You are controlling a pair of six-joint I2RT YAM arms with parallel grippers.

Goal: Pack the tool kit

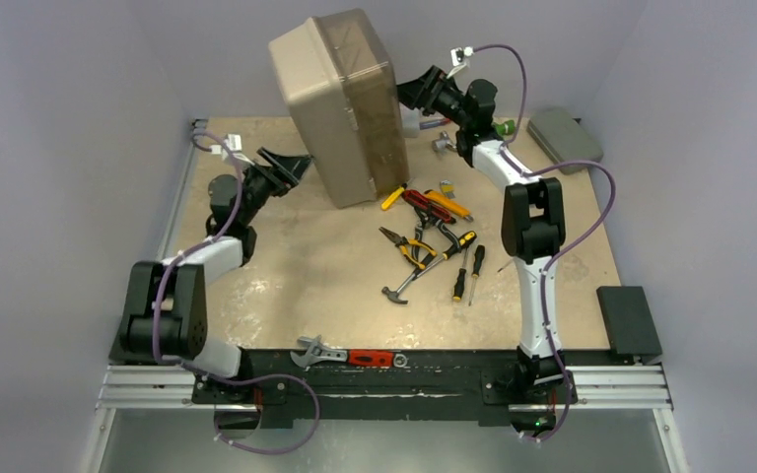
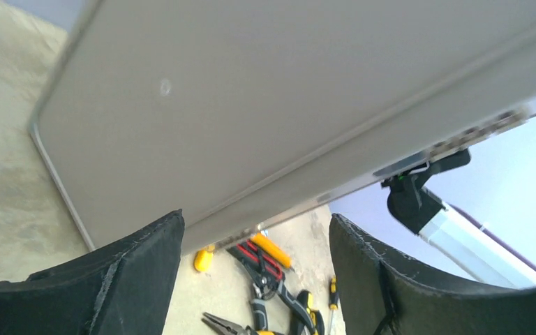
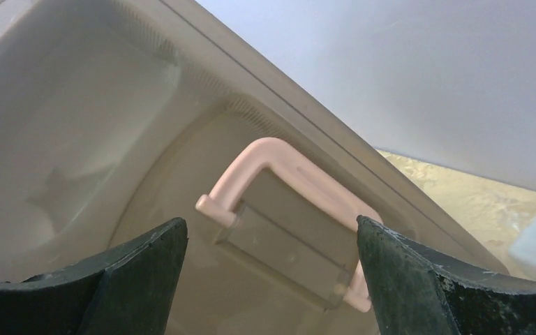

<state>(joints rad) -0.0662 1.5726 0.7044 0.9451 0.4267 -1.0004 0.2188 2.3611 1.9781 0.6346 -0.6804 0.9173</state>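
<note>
Our toolbox (image 1: pixel 340 103) stands tilted on end at the far middle of the surface (image 1: pixel 286 286), big, rigid, smooth-sided, likely heavy. Left fingers (image 2: pixel 132 279) and right fingers (image 3: pixel 132 279) are spread, holding nothing; the pink handle (image 3: pixel 286 181) seems our surest hold

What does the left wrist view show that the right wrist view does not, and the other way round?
Only the left wrist view: the toolbox's plain flat side, hand tools lying on the table beneath it, and part of the right arm past the box's edge. Only the right wrist view: the pale pink handle on the box's ribbed face. Both: the same toolbox close up, framed by open fingers, the left tool in one and the right tool in the other.
</note>
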